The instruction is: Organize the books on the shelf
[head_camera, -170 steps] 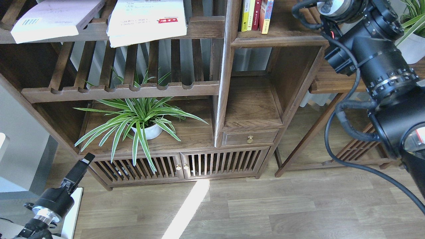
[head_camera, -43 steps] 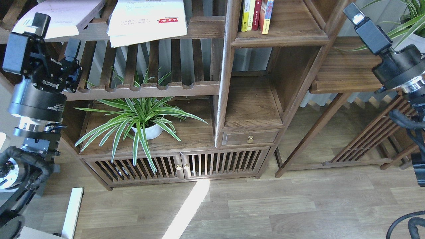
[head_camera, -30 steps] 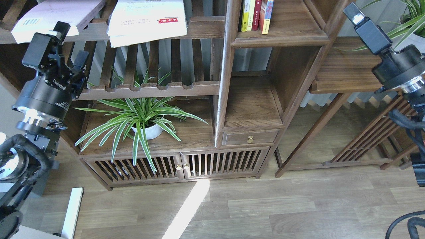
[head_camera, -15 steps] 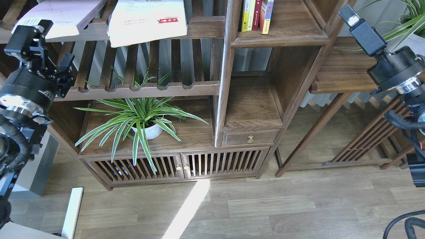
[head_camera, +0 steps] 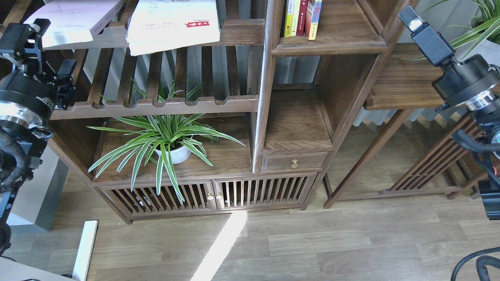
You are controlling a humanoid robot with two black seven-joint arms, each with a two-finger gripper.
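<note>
Two of the books lie flat on the top slatted rack: a pale lavender-white one [head_camera: 76, 17] at the left and a larger white one with a red mark [head_camera: 174, 23] beside it. My left gripper [head_camera: 43, 51] is open just below and left of the lavender book, and its upper finger [head_camera: 24, 34] covers that book's near corner. Nothing is between the fingers. The shelf [head_camera: 297, 123], a narrow solid-board compartment right of the racks, stands bare. My right gripper [head_camera: 424, 33] is raised at the far right, holding nothing that I can see; its fingers cannot be told apart.
Several upright books [head_camera: 302, 17] stand in the compartment above the shelf. A potted spider plant [head_camera: 168, 142] sits on the wide lower board. A small drawer [head_camera: 293, 161] lies under the shelf. A second wooden rack [head_camera: 406, 89] and another plant [head_camera: 486, 35] are at the right.
Over the last second my left gripper has moved left and a little up along the rack edge, staying open. The right gripper has hardly moved. The books lie as before.
</note>
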